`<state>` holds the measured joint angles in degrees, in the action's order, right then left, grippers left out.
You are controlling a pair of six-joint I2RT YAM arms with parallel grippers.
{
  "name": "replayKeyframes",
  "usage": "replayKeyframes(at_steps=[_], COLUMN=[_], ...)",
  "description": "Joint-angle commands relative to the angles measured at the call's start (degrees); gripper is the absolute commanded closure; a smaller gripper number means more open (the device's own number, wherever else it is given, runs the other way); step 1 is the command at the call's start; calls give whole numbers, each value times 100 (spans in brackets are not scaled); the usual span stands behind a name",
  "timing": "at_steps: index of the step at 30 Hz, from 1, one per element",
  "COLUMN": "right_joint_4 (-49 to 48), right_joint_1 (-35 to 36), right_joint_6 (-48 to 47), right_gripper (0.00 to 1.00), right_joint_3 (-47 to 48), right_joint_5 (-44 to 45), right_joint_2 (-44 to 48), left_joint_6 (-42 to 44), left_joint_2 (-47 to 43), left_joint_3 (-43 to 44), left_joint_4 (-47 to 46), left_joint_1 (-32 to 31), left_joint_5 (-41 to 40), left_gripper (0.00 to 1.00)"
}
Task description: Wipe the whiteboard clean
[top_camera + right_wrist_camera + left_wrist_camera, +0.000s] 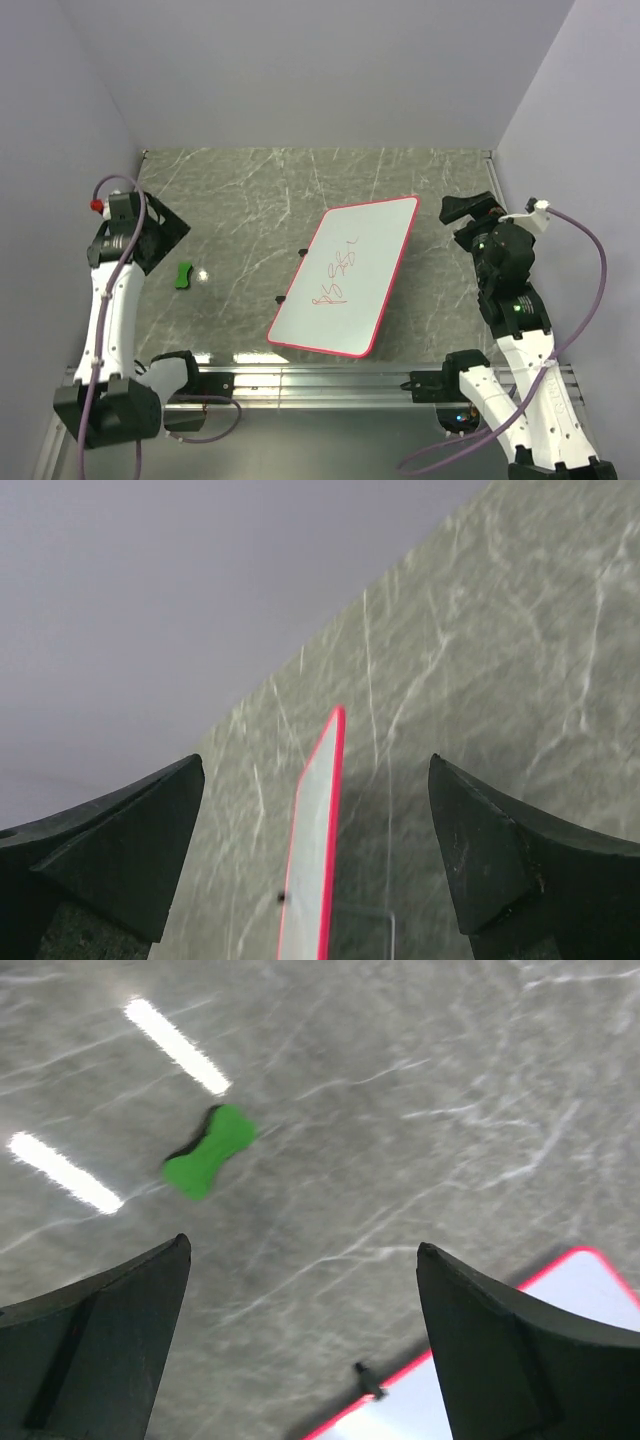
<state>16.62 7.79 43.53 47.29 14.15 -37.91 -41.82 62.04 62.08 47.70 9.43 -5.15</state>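
The whiteboard (365, 300) lies tilted on the marble table, white with a red-pink rim. It bears red marker scribbles (336, 275) near its middle. A small green bow-tie eraser (183, 273) lies on the table to the left of the board, apart from it. My left gripper (165, 235) is open and empty, raised above and just behind the eraser. In the left wrist view (303, 1246) the eraser (208, 1150) lies ahead and a board corner (592, 1278) shows at the right. My right gripper (460, 212) is open and empty beside the board's far right corner. In the right wrist view (316, 762) the board (312, 830) shows nearly edge-on.
Two small black clips (303, 252) stick out from the board's left edge; one shows in the left wrist view (368, 1380). Grey walls enclose the table (250, 200) at the back and both sides. A metal rail (320, 380) runs along the near edge.
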Motion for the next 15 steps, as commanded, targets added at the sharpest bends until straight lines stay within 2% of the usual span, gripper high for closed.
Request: replayKeyframes(at_steps=[1,4,8,10,15], right_joint_4=[674,1307,1799,1949,2503], right_joint_1=[170,249,284,284,284], right_joint_6=[138,86,-274,-380,-582], right_gripper=[0,0,0,0,0], right_joint_3=[377,694,860,957,1309], right_joint_5=[-509,-1027,-1590,-1845,-1899], right_joint_2=[73,108,328,468,723], left_joint_6=[491,675,824,930,694], left_joint_2=[-465,-193,360,992,1766], left_joint_3=[-495,-548,-627,-557,-1003], left_joint_4=[230,91,-481,-507,-964], left_joint_1=[-11,-99,76,94,235], left_joint_5=[-565,-410,-198,-21,145], left_gripper=[1,8,4,5,4])
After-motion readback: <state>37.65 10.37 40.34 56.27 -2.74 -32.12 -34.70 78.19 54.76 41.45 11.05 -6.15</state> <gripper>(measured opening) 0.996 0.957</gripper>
